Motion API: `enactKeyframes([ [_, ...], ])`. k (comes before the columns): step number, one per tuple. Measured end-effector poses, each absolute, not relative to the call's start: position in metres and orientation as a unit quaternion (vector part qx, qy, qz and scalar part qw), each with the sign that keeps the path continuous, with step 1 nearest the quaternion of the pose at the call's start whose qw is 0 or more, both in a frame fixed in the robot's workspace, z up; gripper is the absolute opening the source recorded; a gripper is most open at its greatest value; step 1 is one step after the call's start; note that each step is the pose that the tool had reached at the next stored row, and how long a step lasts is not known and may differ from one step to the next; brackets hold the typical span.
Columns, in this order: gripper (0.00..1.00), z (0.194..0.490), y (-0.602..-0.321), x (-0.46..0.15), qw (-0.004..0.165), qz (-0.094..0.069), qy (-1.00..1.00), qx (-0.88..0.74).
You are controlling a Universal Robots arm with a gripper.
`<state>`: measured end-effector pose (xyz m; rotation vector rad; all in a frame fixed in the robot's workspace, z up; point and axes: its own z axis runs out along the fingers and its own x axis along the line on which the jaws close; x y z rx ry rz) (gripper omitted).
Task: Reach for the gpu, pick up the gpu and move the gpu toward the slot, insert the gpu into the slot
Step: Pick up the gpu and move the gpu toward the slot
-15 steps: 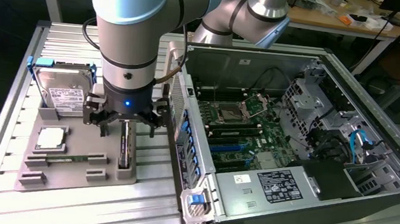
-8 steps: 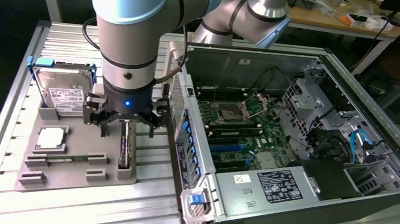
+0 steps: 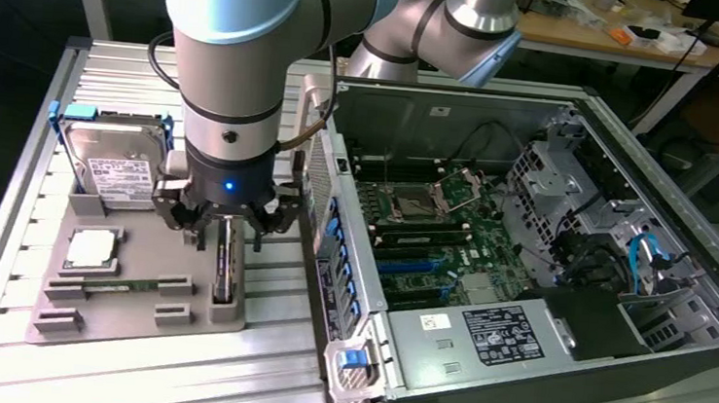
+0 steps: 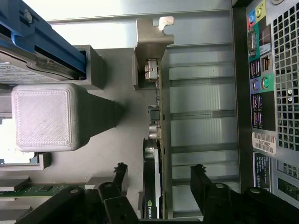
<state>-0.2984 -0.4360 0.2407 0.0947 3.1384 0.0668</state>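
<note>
Gripper [image 3: 229, 232] hangs open, jaws astride the gpu [image 4: 154, 186] without touching it as it stands edge-on in the holder [image 3: 103, 308]; I judge it light, stiff, fragile, best pinched across its flat faces.

A small green-and-white eye-shaped emblem [image 4: 149, 204] is showing on the black cooler of the thin flat green gpu [image 4: 150, 172]. A white barcode sticker [image 4: 264, 142] on the dark perforated metal back of the computer case [image 4: 285, 56] is carrying characters that look like "18GFB82", though not surely. In the exterior view, a white printed label [image 3: 499, 331] on the silver power supply box [image 3: 450, 361] at 5 o'clock and a white label [image 3: 120, 181] on the boxy silver hard drive [image 3: 112, 131] at 9 o'clock are showing print too small to read.
</note>
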Motion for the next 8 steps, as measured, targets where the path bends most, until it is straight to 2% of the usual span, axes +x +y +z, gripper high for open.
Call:
enactKeyframes([
  [2, 0.54, 0.2407, -0.4360, -0.2984, 0.001, 0.021, 0.999, 0.030],
  [5, 0.48, 0.2407, -0.4360, -0.2984, 0.001, 0.021, 0.999, 0.030],
  [7, 0.36, 0.2407, -0.4360, -0.2984, 0.001, 0.021, 0.999, 0.030],
  [8, 0.27, 0.2408, -0.4360, -0.2984, 0.000, 0.021, 0.999, 0.030],
])
